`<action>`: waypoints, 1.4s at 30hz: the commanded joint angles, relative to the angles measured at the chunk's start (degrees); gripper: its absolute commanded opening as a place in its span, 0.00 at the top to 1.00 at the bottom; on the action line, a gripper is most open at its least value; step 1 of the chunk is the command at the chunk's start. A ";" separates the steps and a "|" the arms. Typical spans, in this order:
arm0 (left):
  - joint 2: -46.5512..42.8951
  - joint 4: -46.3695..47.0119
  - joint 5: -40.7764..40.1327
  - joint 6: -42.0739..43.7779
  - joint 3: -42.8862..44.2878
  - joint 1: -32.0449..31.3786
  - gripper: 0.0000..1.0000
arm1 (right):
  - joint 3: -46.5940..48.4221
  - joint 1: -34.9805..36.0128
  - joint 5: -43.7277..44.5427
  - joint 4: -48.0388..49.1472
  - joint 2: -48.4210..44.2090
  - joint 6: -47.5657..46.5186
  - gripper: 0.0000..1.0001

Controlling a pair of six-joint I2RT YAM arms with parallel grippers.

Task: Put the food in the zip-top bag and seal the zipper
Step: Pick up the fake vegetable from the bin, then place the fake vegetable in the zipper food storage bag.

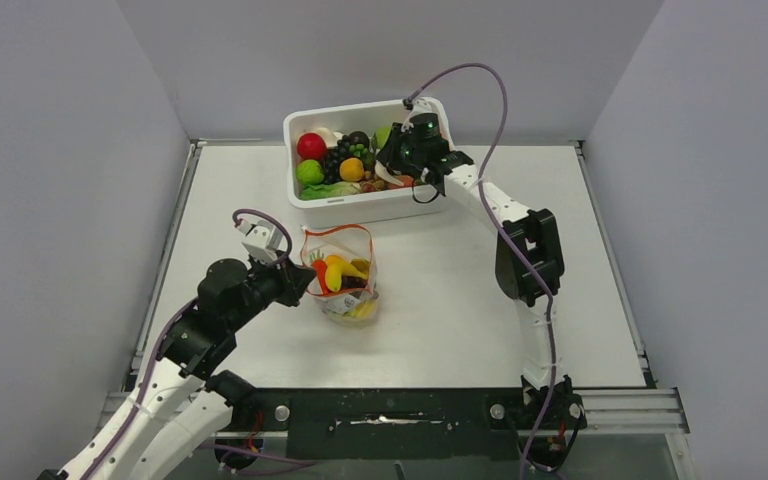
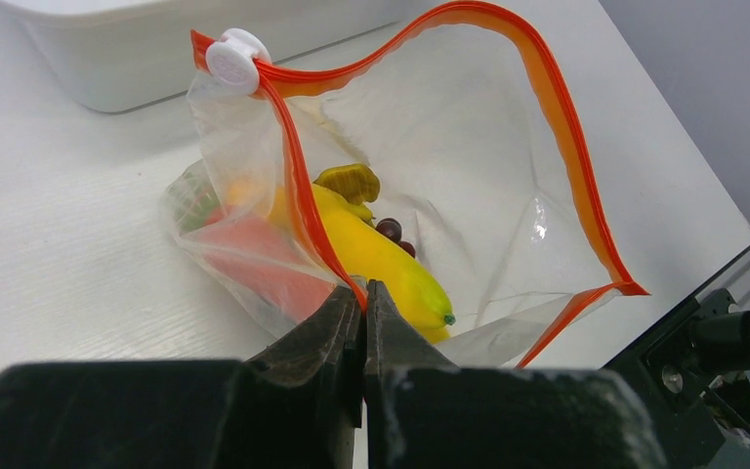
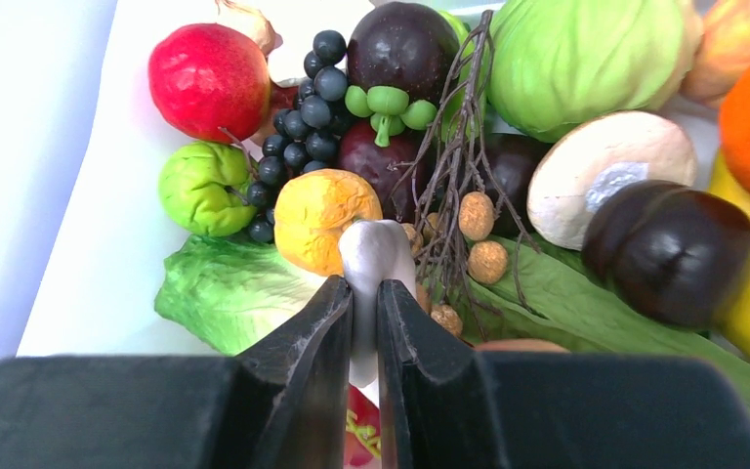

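1. Pickup under way in the white tub (image 1: 360,208): my right claw (image 3: 365,293) is clamped on a small, glossy pale piece (image 3: 373,254) lying among the toy produce. I cannot tell what kind of food it is.
2. My left claw (image 2: 363,291) is pressed together on the orange-red zipper (image 2: 557,117) at the near rim of the zip-top bag (image 2: 469,195). It holds the mouth up and wide open on the table, just in front of the tub.
3. The bag already carries a yellow banana bunch (image 2: 381,256), a red-orange piece (image 2: 254,259) and a few dark grapes (image 2: 395,234). More food sits in the tub.
4. To do this step well, I judge that I should begin with a straight lift. A twiggy bunch (image 3: 459,195) with brown berries and an orange-yellow piece (image 3: 324,217) crowd the pale piece, and a sideways pull could drag them along.
5. The shape in my grip is rounded and slick, so a slow rise seems wise, or it could squirt out.
6. My left claw should hold the rim steady, since the pouch is floppy and the mouth could fold shut.
7. I should release low over the open mouth, away from the white slider (image 2: 237,61), with the 2 claws well apart.
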 commanded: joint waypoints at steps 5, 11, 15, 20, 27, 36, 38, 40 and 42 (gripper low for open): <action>-0.27 8.60 2.57 -2.25 0.01 0.79 1.00 | -8.18 -0.93 0.46 4.69 -13.74 -2.44 1.00; -0.39 11.84 4.02 -5.30 -1.11 0.79 1.00 | -14.36 -0.93 -0.04 4.05 -22.36 -4.01 1.00; -0.23 13.82 4.52 -6.89 -1.80 0.77 1.00 | -18.83 -0.75 0.56 3.48 -29.33 -4.57 1.00; -0.11 15.83 5.26 -8.81 -2.30 0.77 1.00 | -25.08 0.11 1.07 2.12 -37.85 -4.03 1.00; 0.95 16.31 5.71 -10.08 -2.59 0.77 1.00 | -31.90 6.12 3.87 2.60 -47.87 -1.50 1.00; 0.43 17.46 6.08 -11.66 -3.91 0.77 1.00 | -37.49 15.36 8.38 8.13 -53.86 6.91 1.00; 0.39 17.31 6.10 -11.64 -3.92 0.79 1.00 | -38.10 17.05 9.61 8.93 -54.21 7.89 1.00; 0.40 17.22 6.04 -11.60 -3.86 0.78 1.00 | -38.84 18.53 10.72 9.83 -54.38 9.85 1.00; 0.43 17.22 6.02 -11.57 -3.85 0.77 1.00 | -41.23 20.32 11.63 12.59 -54.95 12.06 1.00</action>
